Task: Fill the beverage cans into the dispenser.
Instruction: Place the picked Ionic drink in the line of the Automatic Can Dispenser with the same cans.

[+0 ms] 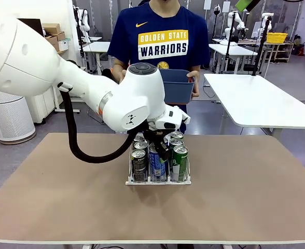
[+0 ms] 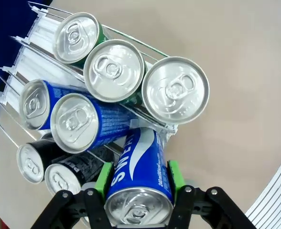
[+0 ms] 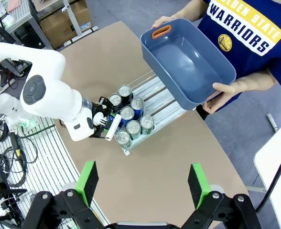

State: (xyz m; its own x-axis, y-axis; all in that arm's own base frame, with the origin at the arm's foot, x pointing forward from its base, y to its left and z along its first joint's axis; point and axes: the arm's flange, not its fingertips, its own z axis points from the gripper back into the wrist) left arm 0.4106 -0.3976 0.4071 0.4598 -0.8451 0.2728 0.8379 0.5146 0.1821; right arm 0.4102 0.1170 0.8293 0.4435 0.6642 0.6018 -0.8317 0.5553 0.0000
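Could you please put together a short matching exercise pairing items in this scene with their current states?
Items:
1. left hand
2. right hand
3. blue tub
4. green cans

States:
A. open, high above the table
B. held by the person
C. standing in a dispenser lane
D. shut on a blue can

Pairs: 1-D, 2-A, 3-B, 4-C

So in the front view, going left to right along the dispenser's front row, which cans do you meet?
Black can → blue can, directly below the left tool → green can, all upright in the dispenser.
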